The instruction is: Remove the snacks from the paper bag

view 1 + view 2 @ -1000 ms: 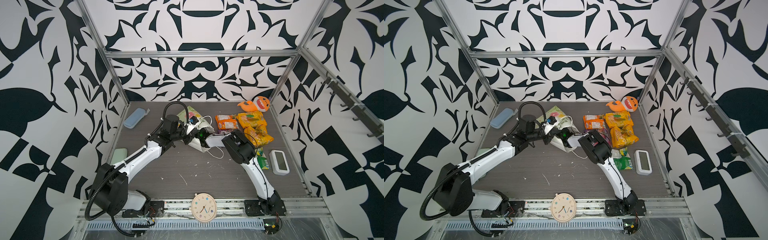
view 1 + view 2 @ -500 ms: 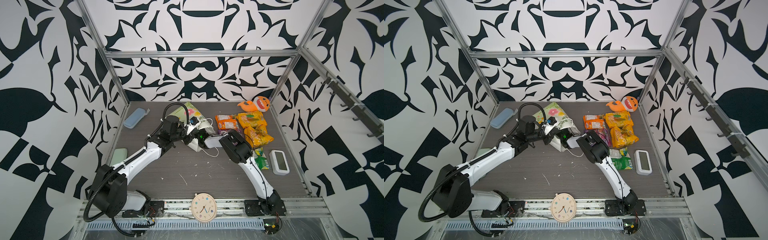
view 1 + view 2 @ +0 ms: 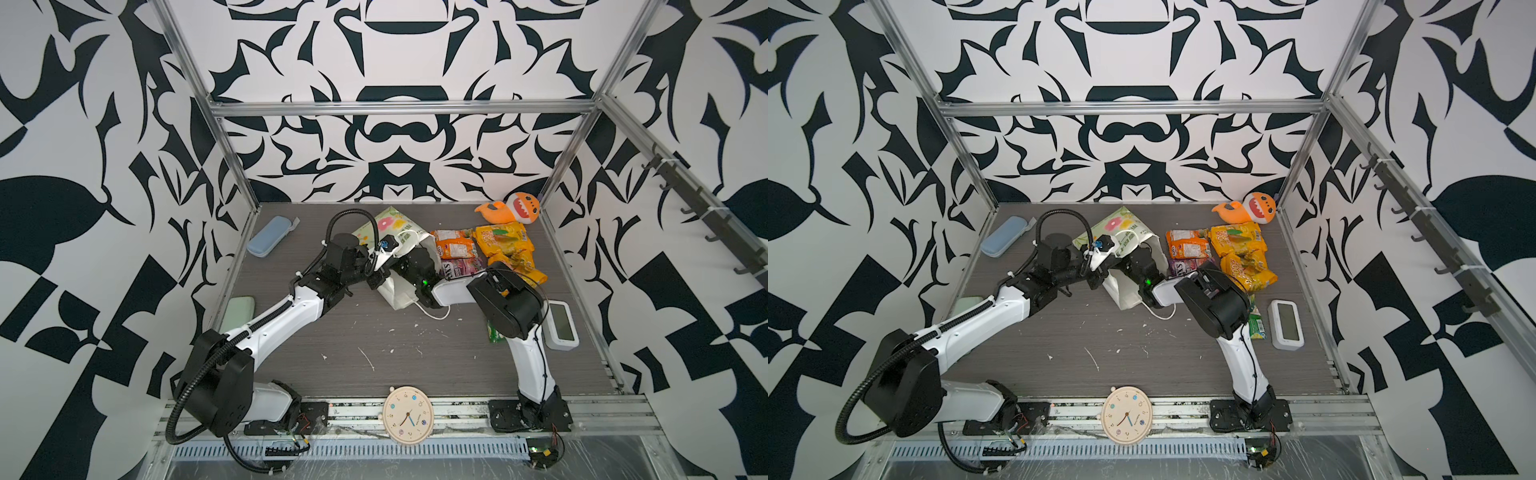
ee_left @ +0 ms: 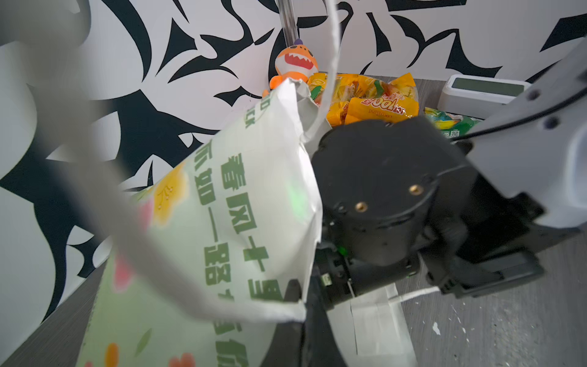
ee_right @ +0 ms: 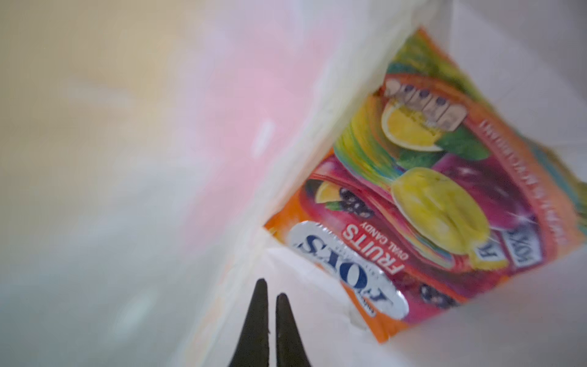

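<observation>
Left arm: reaches toward 1 o'clock; left gripper clamps paper bag rim.
Right arm: forearm toward 9 o'clock; right gripper clenched empty inside bag.
FOX'S packet: inside bag.

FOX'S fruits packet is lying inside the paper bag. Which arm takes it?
Right. The right gripper is inside the paper bag, jaws shut and empty, with the FOX'S packet just ahead; it only needs to open. The left gripper is shut on the bag's rim, likely keeping it open.
</observation>
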